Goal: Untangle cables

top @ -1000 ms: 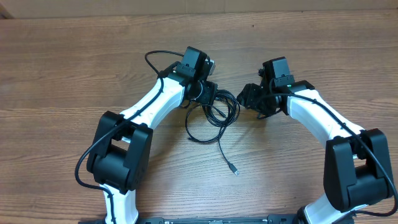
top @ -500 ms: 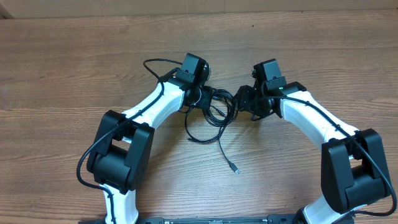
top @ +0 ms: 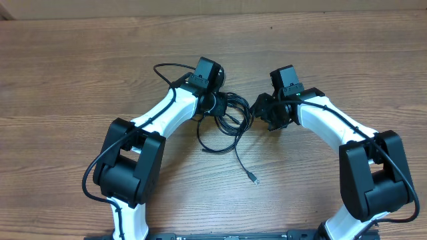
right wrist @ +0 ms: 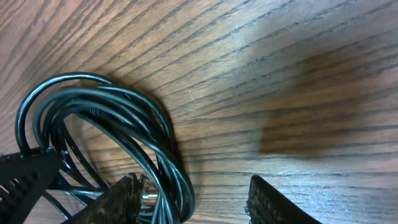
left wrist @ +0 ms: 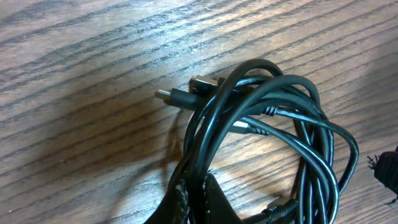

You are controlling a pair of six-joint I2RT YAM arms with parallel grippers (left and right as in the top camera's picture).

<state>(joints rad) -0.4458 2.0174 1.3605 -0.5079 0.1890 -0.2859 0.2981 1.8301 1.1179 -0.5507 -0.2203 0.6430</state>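
Overhead: cables (top: 232,115) are bunched mid-table (top: 80,67) between both arms, with one plug end trailing off toward the robot. Left gripper (left wrist: 196,199) is pinched tight on the bundle. Right gripper (right wrist: 194,190) is gaping, with a loop just inside it.

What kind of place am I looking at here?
Likely a robotics lab bench: a left arm and right arm, white and black, at a wood-grain table, with tangled black cables between them.

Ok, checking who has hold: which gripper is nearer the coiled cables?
Left. The left gripper is shut on the cables at their left side; the right gripper is open at their right edge, with cable loops between its fingers.
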